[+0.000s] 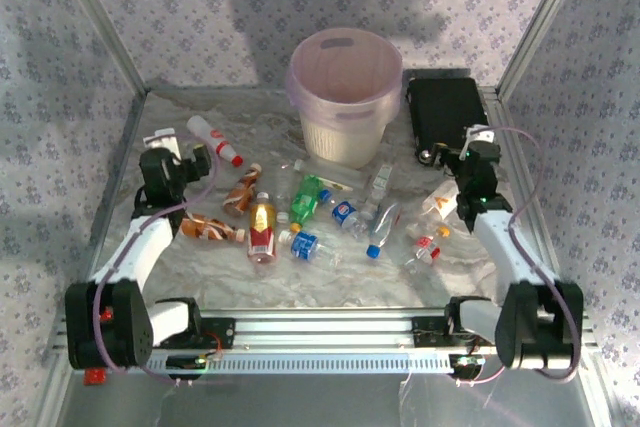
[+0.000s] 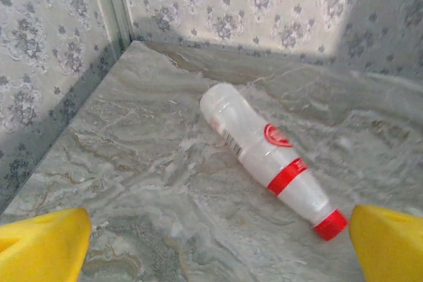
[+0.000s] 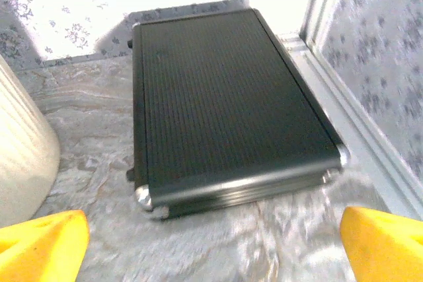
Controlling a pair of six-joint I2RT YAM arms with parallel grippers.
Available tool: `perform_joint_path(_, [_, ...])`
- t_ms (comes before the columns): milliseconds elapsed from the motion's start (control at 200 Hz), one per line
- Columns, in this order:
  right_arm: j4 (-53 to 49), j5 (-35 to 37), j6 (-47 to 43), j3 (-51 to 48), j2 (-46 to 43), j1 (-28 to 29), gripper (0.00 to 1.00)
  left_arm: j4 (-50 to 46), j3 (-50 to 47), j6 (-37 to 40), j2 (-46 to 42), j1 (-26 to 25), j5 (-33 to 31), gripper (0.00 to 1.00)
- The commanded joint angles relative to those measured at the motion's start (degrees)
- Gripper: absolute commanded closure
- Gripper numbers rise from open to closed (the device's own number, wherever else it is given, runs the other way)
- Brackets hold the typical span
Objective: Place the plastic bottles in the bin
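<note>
on my left, the left gripper (image 2: pixel 215 252) hangs with its yellow pads (image 2: pixel 39 246) spread wide, nothing between them. just ahead, the white plastic bottle with red cap and red bands (image 2: pixel 264 156) lies on its side on the grey marbled table (image 2: pixel 132 163), near the back left corner. i judge it light, smooth and prone to roll, so i'd take it across the waist. the other plastic bottles (image 1: pixel 300 219) litter the middle, apart from it. the round pale pink ribbed bin (image 1: pixel 345 137) stands back centre. beside it lies a flat black rectangular case (image 3: pixel 225 97), faced by the right gripper (image 3: pixel 215 252), also wide apart and empty.
</note>
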Motion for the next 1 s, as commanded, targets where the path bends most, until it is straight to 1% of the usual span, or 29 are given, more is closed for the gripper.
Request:
perform_joint_path(0, [-26.0, 5.3, 14.5, 4.1, -3.9, 0.2, 0.01, -22.0, 7.8, -9.5, -5.0, -0.9, -0.2, 0.0])
perform_joint_path(40, [-32.1, 5.1, 19.0, 5.6, -5.1, 0.1, 0.01, -27.0, 11.3, -12.4, -5.9, -1.4, 1.7, 0.0])
perform_joint_path(85, [-37.2, 2.8, 22.6, 6.7, -5.6, 0.1, 0.03, -32.1, 15.4, -14.8, -6.4, -2.2, 4.6, 0.0])
perform_joint_path(140, [-40.9, 0.3, 25.3, 7.6, -5.3, 0.2, 0.04, -35.2, 20.2, -17.7, -6.2, -4.4, 7.2, 0.0])
perform_joint_path(240, [-43.5, -4.6, 27.9, 8.8, -2.9, 0.3, 0.04, -37.6, 27.5, -21.8, -4.5, -9.0, 10.3, 0.01])
perform_joint_path(315, [-43.1, -6.3, 29.4, 9.0, -0.5, 0.3, 0.04, -38.6, 32.6, -24.3, -1.9, -11.7, 13.2, 0.02])
perform_joint_path(385, [-42.7, -7.5, 29.6, 9.0, 1.7, -0.1, 0.03, -39.2, 36.4, -25.4, 0.6, -14.5, 14.4, 0.02])
perform_joint_path(485, [-40.2, -10.1, 29.8, 8.4, 4.9, -0.3, 0.02, -38.5, 39.7, -26.4, 3.2, -18.2, 14.9, 0.03])
perform_joint_path(575, [-38.9, -11.2, 29.7, 8.3, 8.2, -0.3, 0.02, -37.1, 41.8, -28.1, 5.7, -20.4, 15.8, 0.03])
perform_joint_path(695, [-38.8, -10.9, 29.3, 8.4, 11.8, -0.1, 0.01, -36.1, 44.9, -29.6, 9.9, -22.5, 18.3, 0.06])
perform_joint_path(830, [-34.4, -9.9, 29.0, 7.7, 15.5, 0.0, 0.01, -35.4, 47.9, -29.5, 14.0, -24.4, 18.5, 0.07])
perform_joint_path(905, [-32.6, -10.7, 28.9, 7.9, 18.2, -0.1, 0.03, -34.8, 49.1, -29.8, 15.9, -24.9, 18.9, 0.08])
perform_joint_path(994, [-30.9, -11.2, 28.9, 8.6, 20.8, 0.2, 0.08, -34.3, 50.1, -30.3, 17.9, -25.4, 19.5, 0.08])
